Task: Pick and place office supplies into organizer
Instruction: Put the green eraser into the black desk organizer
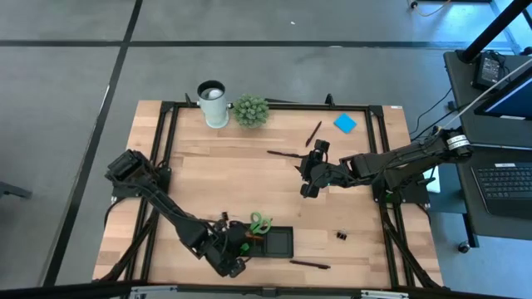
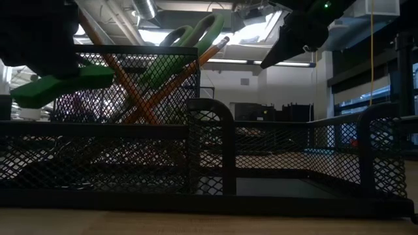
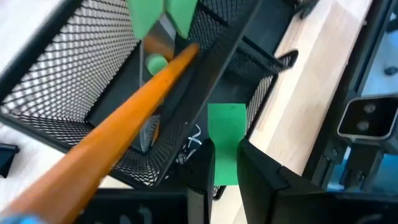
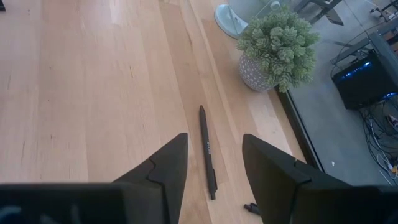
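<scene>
The black mesh organizer [image 1: 291,242] stands near the table's front edge. Its tall compartment [image 3: 62,81] holds green-handled scissors [image 1: 260,223] and orange pencils [image 3: 118,124], which lean against its rim. My left gripper [image 1: 237,266] hovers at the organizer's near left corner, shut on a small green eraser [image 3: 225,134]. My right gripper [image 1: 308,188] hangs open above the table's middle, over a black pen [image 4: 208,152] that lies flat on the wood between its fingers and below them. My left gripper pinches the green eraser by its two flat faces [image 3: 225,168] between its two fingers, at the eraser's near end. The fingers slant down toward the organizer. The eraser's free end [image 2: 85,77] sticks out past the fingertips, lifted clear beside the mesh wall.
A white cup [image 1: 213,103] and a small potted plant [image 1: 251,110] stand at the far edge. A blue sticky-note pad [image 1: 345,124] and another pen [image 1: 313,133] lie far right. Binder clips [image 1: 341,236] and a third pen [image 1: 309,264] lie right of the organizer.
</scene>
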You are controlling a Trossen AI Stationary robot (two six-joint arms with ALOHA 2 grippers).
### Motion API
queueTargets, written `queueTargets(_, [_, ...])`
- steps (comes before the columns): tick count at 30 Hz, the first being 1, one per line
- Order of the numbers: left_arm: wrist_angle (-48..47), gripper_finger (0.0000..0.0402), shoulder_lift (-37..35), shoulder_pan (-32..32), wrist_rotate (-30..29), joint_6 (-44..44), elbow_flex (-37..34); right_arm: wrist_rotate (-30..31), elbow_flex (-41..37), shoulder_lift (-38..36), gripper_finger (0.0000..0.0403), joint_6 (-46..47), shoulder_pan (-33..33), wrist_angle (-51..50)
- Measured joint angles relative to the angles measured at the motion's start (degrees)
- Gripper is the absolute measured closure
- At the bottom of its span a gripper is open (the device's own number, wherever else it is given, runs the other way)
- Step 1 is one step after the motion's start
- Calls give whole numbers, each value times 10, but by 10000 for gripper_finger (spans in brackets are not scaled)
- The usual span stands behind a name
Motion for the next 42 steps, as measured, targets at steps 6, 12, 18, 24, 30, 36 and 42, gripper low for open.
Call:
queueTargets(6, [0,339,0,6,22,1,0,0,0,0,247,-2,0,0])
queueTargets(12, [0,335,0,14,18,1,0,0,0,0,247,-2,0,0])
queueTargets(18, [0,334,0,15,16,1,0,0,0,0,247,-2,0,0])
queueTargets(24, [0,333,0,14,16,0,0,0,0,0,247,-2,0,0])
queueTargets(30, [0,331,0,14,16,-9,0,0,0,0,247,-2,0,0])
queueTargets(36, [0,315,0,14,16,-19,0,0,0,0,247,-3,0,0])
queueTargets(42, [0,298,0,14,15,-24,0,0,0,0,247,-3,0,0])
